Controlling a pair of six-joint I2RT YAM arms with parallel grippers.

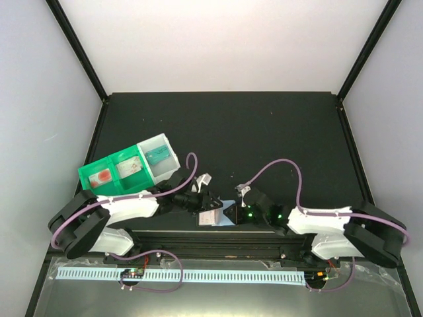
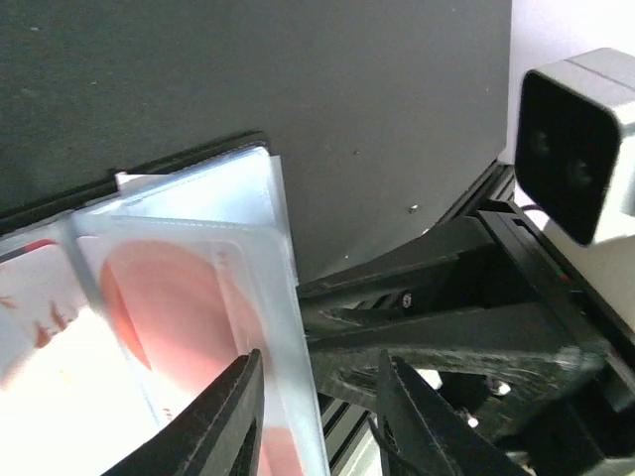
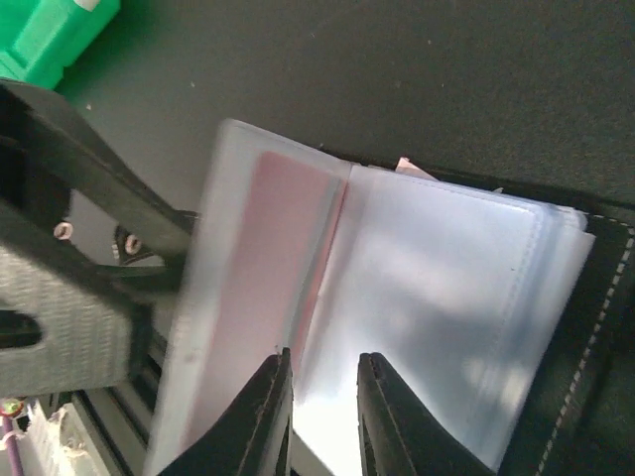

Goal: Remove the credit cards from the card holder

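The card holder (image 1: pixel 211 217) lies open at the near table edge between both grippers. Its clear sleeves fan out from the dark cover (image 3: pixel 585 327). A red credit card (image 2: pixel 169 327) sits inside one sleeve and also shows in the right wrist view as the red card (image 3: pixel 273 258). My left gripper (image 2: pixel 319 416) is open. The sleeve's edge (image 2: pixel 293 347) runs between its fingers, close to the left finger (image 2: pixel 228 421) and apart from the other. My right gripper (image 3: pixel 325 407) stands slightly open over the sleeves (image 3: pixel 446 297), with a narrow gap between its fingers.
A green-and-clear compartment tray (image 1: pixel 125 168) holding cards sits at the left, behind the left arm. The black rail (image 1: pixel 211 241) runs along the near edge just below the holder. The right arm's wrist camera (image 2: pixel 580 139) is close to my left fingers.
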